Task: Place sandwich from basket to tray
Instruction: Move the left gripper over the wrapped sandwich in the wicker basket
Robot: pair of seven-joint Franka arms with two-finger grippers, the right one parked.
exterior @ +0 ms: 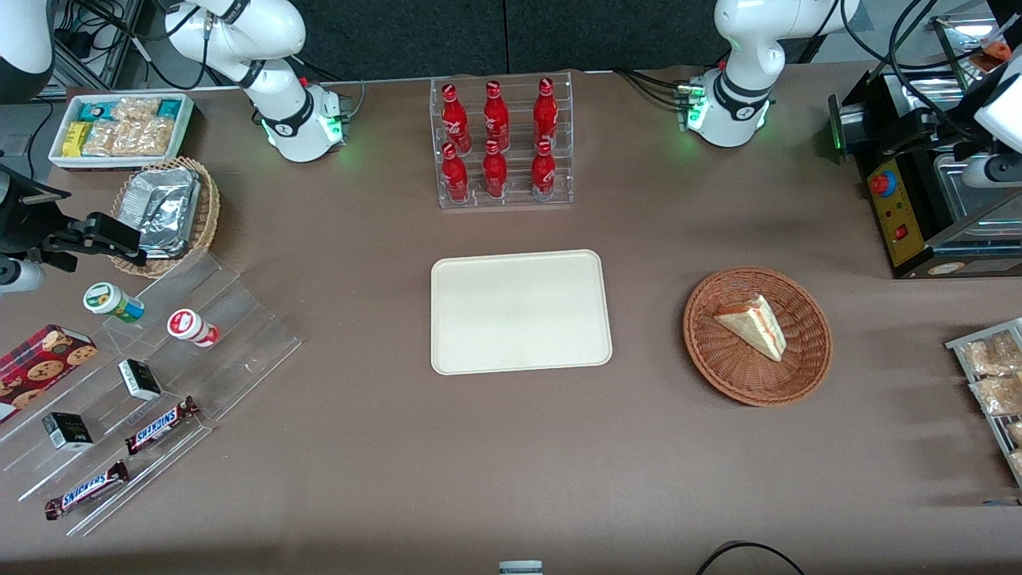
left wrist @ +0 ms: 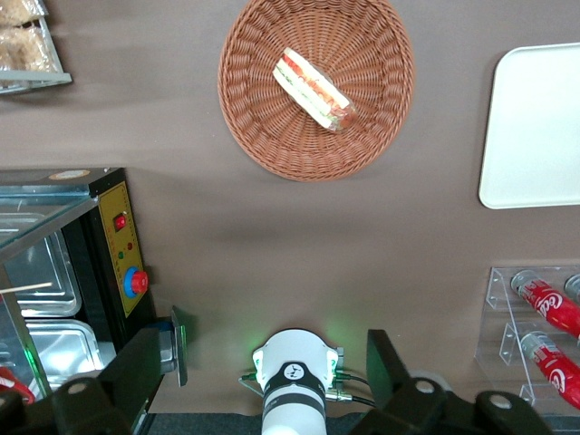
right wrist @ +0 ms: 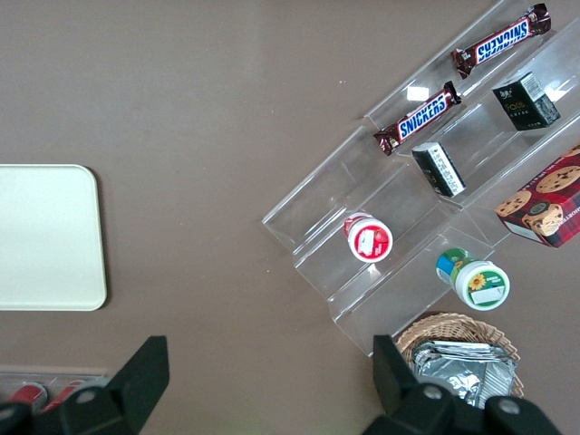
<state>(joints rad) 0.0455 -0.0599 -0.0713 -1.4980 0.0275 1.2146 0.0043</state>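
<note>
Sandwich (left wrist: 314,89) in basket (left wrist: 263,136), well apart from open tool (left wrist: 263,381)

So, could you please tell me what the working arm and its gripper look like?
The left arm is glossy white with black joint rings, green lights and black cables at its base. Its gripper, high above the table near that base, has black, angular fingers, open.

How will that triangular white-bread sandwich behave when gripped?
The triangular white-bread sandwich in the round reddish-brown wicker basket probably squashes easily: soft bread, layered filling. It looks light and may slide on its shiny wrap. The gripper hangs high above the table, fingers open.
</note>
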